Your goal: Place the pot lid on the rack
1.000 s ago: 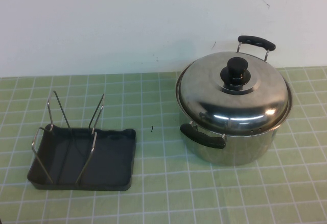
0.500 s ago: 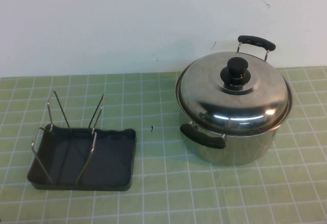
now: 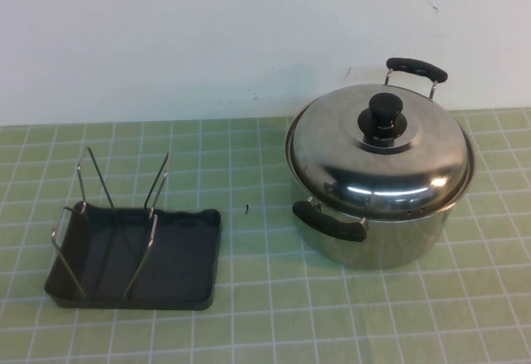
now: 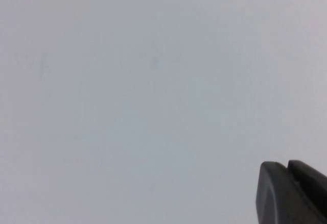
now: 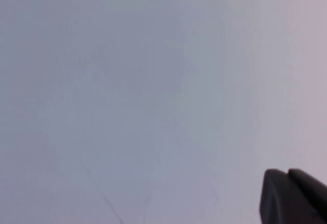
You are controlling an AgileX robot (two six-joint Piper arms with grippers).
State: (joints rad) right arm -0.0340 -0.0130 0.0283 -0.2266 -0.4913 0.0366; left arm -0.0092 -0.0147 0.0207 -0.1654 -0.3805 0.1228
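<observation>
Pot lid point(image 3: 380, 159) sits seated on the steel pot point(image 3: 377, 235), near the right part of the tabletop point(image 3: 265, 314) and close to its far edge where the white wall point(image 3: 207, 32) begins. Dome up, black knob point(image 3: 383, 117) at the crown pointing straight up; the lid is round, so no long axis lying flat, only the knob's vertical one. The rim follows the pot's rim all round, so it rests where a lid normally rests, covering the pot. Nothing touches it.

Rack point(image 3: 133, 252) stands on the left part of the tabletop toward the near edge, well apart from the pot. Black tray with its long side running roughly along the table's near edge; wire loops point(image 3: 153, 215) rise from it leaning slightly, leaving slots between them, presumably so a lid can stand on edge there. Slots empty.

Left gripper point(image 4: 291, 193) is off the table scene, facing the plain wall in its wrist view; jaws pressed together, holding nothing. Right gripper point(image 5: 292, 196) likewise faces the wall, jaws pressed together, empty. Neither arm shows from above.

Judgement: task not yet begun; the knob is the obvious place to grasp, and the lid would need tipping onto its edge to fit between the loops.
</observation>
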